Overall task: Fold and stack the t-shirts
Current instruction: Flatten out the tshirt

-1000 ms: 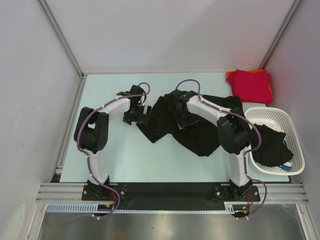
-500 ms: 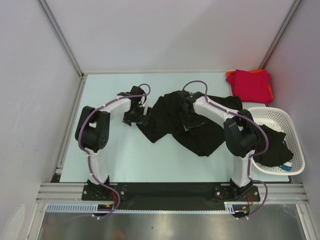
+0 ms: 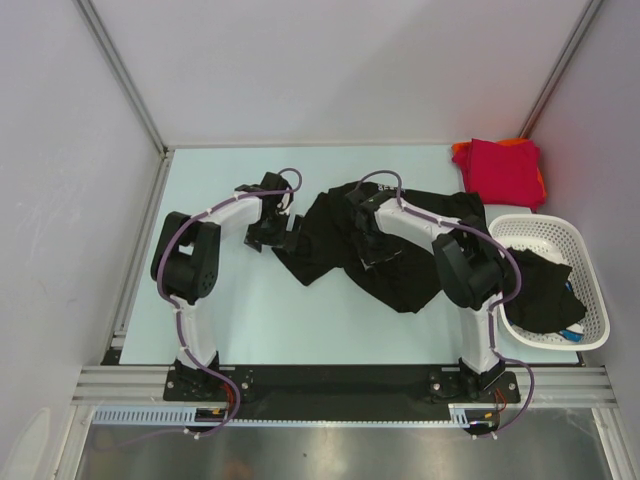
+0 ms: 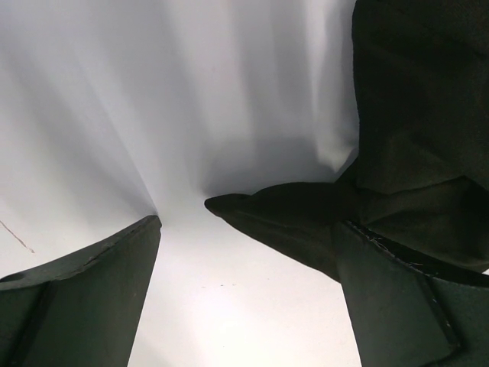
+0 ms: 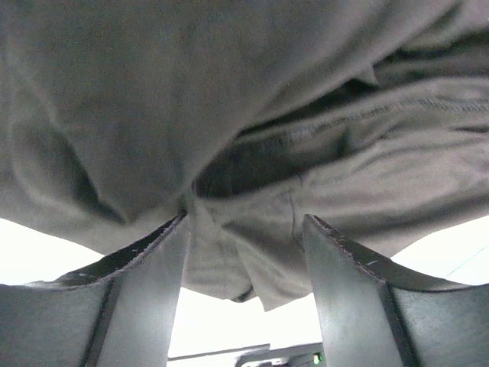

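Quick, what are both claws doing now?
Left gripper: jaws open, a corner of the black t-shirt between them, ungripped.
Right gripper: jaws open, folds of that shirt between them.

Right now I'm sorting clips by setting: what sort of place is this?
Likely a robotics lab cell: plain partition walls, an aluminium rail, left arm and right arm bolted at the table edge, a black t-shirt and white lattice basket.

Black t-shirt (image 3: 395, 287): unfolded, crumpled, spread across middle of table (image 3: 250, 320), one end trailing left. Crimson red t-shirt (image 3: 505, 170): folded, stacked on orange t-shirt (image 3: 459, 151), far right corner. Further black cloth (image 3: 540, 292): bunched inside white basket (image 3: 545, 222).
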Robot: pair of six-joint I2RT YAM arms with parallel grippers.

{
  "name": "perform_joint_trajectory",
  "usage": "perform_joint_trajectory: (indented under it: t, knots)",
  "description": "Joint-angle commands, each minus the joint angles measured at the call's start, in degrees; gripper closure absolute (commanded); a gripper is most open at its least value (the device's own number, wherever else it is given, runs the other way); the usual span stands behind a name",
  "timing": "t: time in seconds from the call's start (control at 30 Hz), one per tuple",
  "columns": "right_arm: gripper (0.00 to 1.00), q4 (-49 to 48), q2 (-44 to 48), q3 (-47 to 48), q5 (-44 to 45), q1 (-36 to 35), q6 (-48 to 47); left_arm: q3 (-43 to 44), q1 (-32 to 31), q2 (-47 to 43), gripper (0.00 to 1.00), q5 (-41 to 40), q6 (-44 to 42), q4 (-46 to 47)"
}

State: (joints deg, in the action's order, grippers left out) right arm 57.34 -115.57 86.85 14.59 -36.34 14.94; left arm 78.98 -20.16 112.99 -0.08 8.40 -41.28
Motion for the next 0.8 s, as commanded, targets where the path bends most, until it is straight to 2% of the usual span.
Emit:
perform_joint_trajectory:
  t: [0.0, 0.07, 0.1, 0.13, 0.23, 0.27, 0.37, 0.5, 0.6, 0.67, 0.7, 0.73, 0.77]
  knots:
    - [0.39, -1.88, -2.55, 1.04, 2.63, -0.58, 1.14, 1.61, 0.74, 0.65, 0.02, -1.42, -1.81, -0.73]
    - [0.45, -1.88, -3.61, 1.30, 4.47, -0.84, 1.14, 1.53, 0.83, 1.00, 0.02, -1.51, -2.25, -0.65]
    - [0.50, -2.06, -3.87, 1.31, 5.09, -1.01, 1.06, 1.53, 1.00, 1.09, 0.02, -1.68, -2.25, -0.73]
    - [0.59, -2.23, -4.05, 1.31, 5.62, -1.19, 0.88, 1.35, 1.18, 1.35, 0.03, -1.59, -2.25, -0.65]
    - [0.68, -1.97, -3.88, 2.18, 7.21, -1.63, 0.27, 0.91, 1.44, 1.79, 0.07, -1.33, -2.25, -0.38]
    - [0.75, -1.71, -3.61, 2.53, 7.21, -1.81, 0.18, 0.91, 1.44, 2.06, 0.07, -1.24, -2.25, -0.30]
    - [0.78, -0.66, -3.17, 4.20, 7.03, -1.90, 0.09, 1.18, 1.62, 2.24, 0.06, -1.16, -2.34, -0.30]
    - [0.74, 0.66, -2.91, 5.79, 7.65, -1.98, 0.27, 1.00, 1.71, 0.48, 0.01, -0.45, -2.34, 1.28]
    - [0.74, 0.23, -2.65, 5.35, 7.91, -1.98, 0.53, 1.61, 1.79, 1.70, 0.04, 1.57, -1.90, 2.07]
    - [0.77, 0.05, -2.64, 5.09, 7.74, -1.98, 0.62, 2.66, 1.79, 3.72, 0.17, 2.97, -1.46, 1.99]
    - [0.78, 0.05, -2.56, 5.09, 7.73, -1.98, 0.53, 3.02, 1.79, 4.25, 0.28, 3.41, -1.37, 2.08]
    - [0.79, 0.14, -2.64, 5.00, 7.73, -1.98, 0.53, 3.20, 1.79, 5.21, 0.54, 3.68, -1.29, 2.16]
    - [0.82, 0.05, -2.47, 4.91, 7.56, -1.98, 0.44, 3.55, 1.88, 5.66, 0.72, 4.03, -1.28, 2.34]
